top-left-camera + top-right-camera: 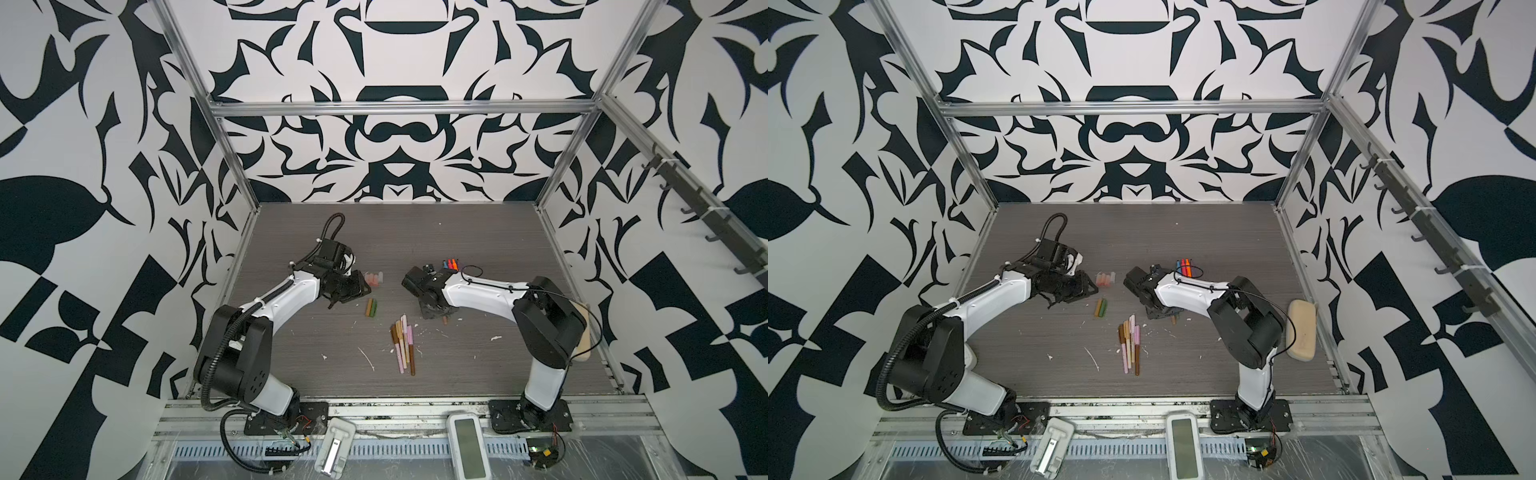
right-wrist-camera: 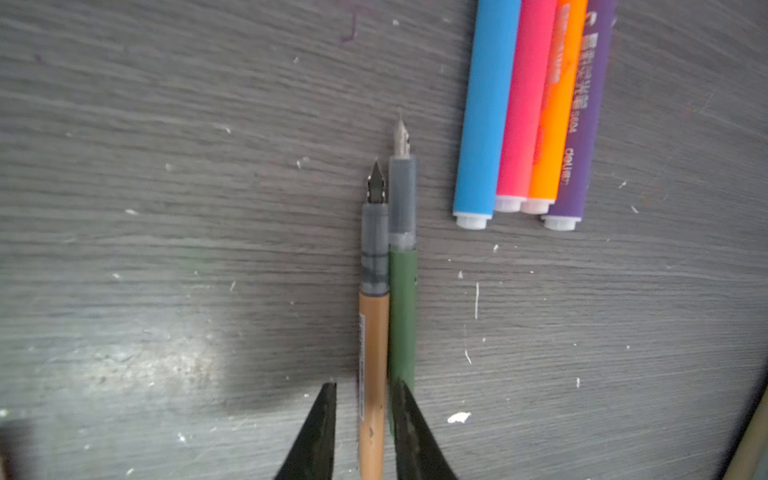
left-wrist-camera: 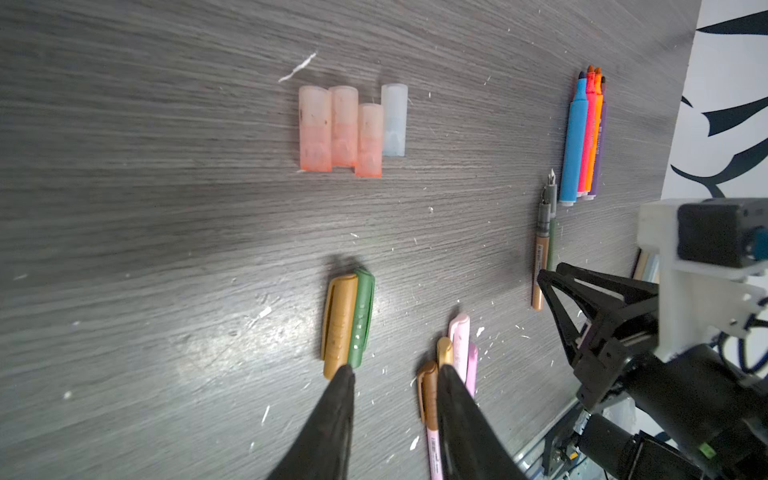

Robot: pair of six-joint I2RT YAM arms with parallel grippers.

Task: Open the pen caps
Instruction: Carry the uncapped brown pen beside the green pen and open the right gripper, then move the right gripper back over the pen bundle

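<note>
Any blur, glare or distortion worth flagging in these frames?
Right wrist view: soft throughout, with a pale glare patch on the table. Left wrist view: somewhat sharper, with a similar glare patch; the left pincer is blurred in the foreground. Both top views: evenly lit with no glare; the pens are small but distinguishable.

White arms (image 1: 286, 295) w/ black joints (image 1: 548, 328), corrugated cable (image 1: 210, 365); jaws prob. black.
</note>
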